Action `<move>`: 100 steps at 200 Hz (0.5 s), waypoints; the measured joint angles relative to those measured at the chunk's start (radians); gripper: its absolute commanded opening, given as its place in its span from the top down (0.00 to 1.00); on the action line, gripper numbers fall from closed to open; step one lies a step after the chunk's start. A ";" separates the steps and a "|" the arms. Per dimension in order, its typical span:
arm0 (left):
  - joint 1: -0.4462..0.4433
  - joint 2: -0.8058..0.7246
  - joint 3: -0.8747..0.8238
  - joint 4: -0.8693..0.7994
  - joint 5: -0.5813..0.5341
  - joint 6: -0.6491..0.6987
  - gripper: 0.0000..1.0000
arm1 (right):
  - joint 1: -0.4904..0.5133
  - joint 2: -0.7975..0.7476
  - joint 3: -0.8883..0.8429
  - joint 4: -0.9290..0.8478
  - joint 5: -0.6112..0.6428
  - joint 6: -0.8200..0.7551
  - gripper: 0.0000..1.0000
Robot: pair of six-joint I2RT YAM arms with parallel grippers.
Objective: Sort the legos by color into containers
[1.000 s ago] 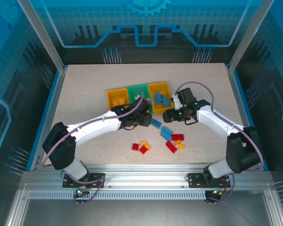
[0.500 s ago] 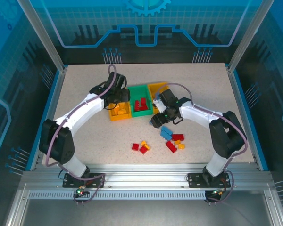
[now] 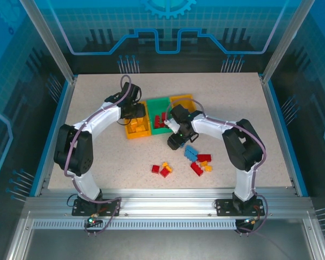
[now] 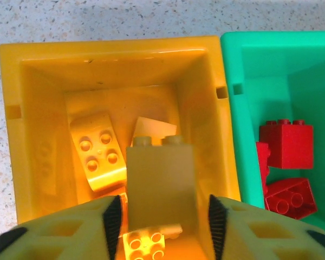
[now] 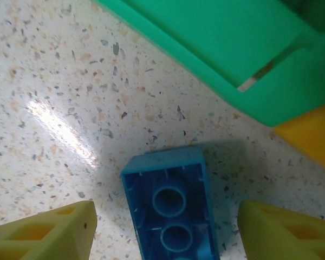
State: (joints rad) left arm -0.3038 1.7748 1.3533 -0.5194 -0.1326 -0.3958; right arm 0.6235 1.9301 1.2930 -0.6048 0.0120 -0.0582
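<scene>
- Since half a second ago the right claw [image 5: 165, 230] has slid a little toward the near left, along the front of the bins. The left claw [image 4: 161, 215] has stayed above the left yellow bin [image 4: 108, 50].
- The left claw is opening to let go of an orange-yellow brick [image 4: 160, 179], upright over that bin's open top (studs pointing away from the camera).
- The right claw is spread wide, one finger on either side of a blue brick [image 5: 170, 211]. That brick lies hollow side up on the desk [image 3: 233, 97], just in front of the green bin [image 5: 222, 38].
- Left yellow bin: several orange-yellow bricks [image 4: 97, 149] lie on its floor.
- Green bin, right beside it in the row: red bricks [image 4: 286, 143] inside.
- Right yellow bin [image 3: 180, 99]: mostly behind the right arm, so its contents cannot be made out.
- Loose bricks [image 3: 204, 158], red, blue and orange, lie scattered on the desk nearer the arms' bases.
</scene>
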 measured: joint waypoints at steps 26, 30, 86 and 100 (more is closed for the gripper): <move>0.000 0.003 0.000 0.000 0.000 -0.019 0.35 | 0.010 0.023 0.018 -0.016 0.034 -0.006 0.49; 0.000 0.003 0.000 0.000 0.000 -0.021 0.33 | 0.011 0.025 0.020 -0.016 0.038 -0.005 0.51; 0.000 -0.047 -0.096 0.029 0.016 -0.058 0.06 | 0.011 0.014 0.025 -0.014 0.058 0.008 0.73; 0.000 -0.091 -0.137 0.036 0.023 -0.066 0.01 | 0.011 -0.014 0.020 -0.006 0.047 0.018 0.74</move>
State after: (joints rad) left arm -0.3038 1.6840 1.2160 -0.4835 -0.1101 -0.4622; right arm 0.6346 1.9156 1.3132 -0.6113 0.0586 -0.0402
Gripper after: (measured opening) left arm 0.961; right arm 0.307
